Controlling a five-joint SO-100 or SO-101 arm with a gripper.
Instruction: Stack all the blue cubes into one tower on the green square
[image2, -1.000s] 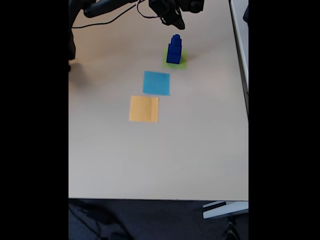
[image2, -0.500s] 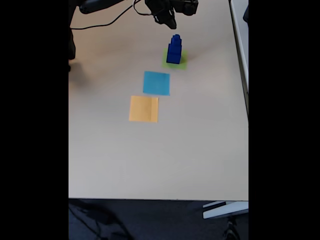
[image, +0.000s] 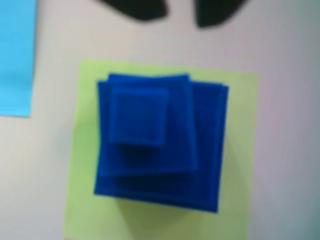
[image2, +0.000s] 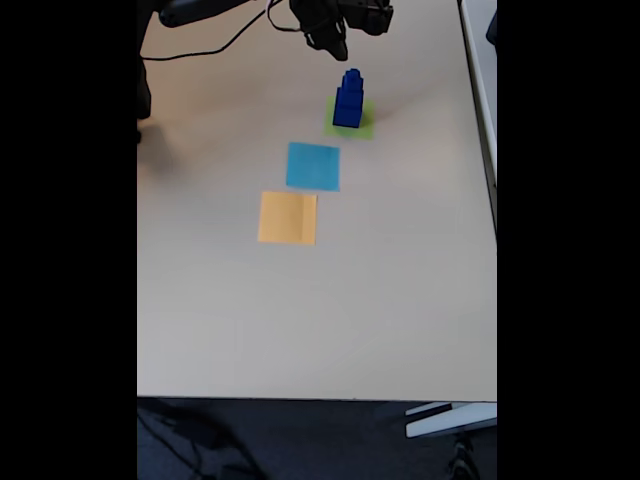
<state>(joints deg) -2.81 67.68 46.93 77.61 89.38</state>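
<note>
Now that the gripper (image2: 338, 48) has shifted slightly sideways, its two dark fingertips (image: 137, 9) apart and holding nothing, the tower (image2: 348, 98) stands alone on the green square (image: 237, 150), so stacking looks finished.

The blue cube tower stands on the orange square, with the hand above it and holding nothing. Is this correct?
Not quite: the tower stands on the green square, as the fixed view shows. The orange square lies bare. The hand is indeed above it, holding nothing.
</note>
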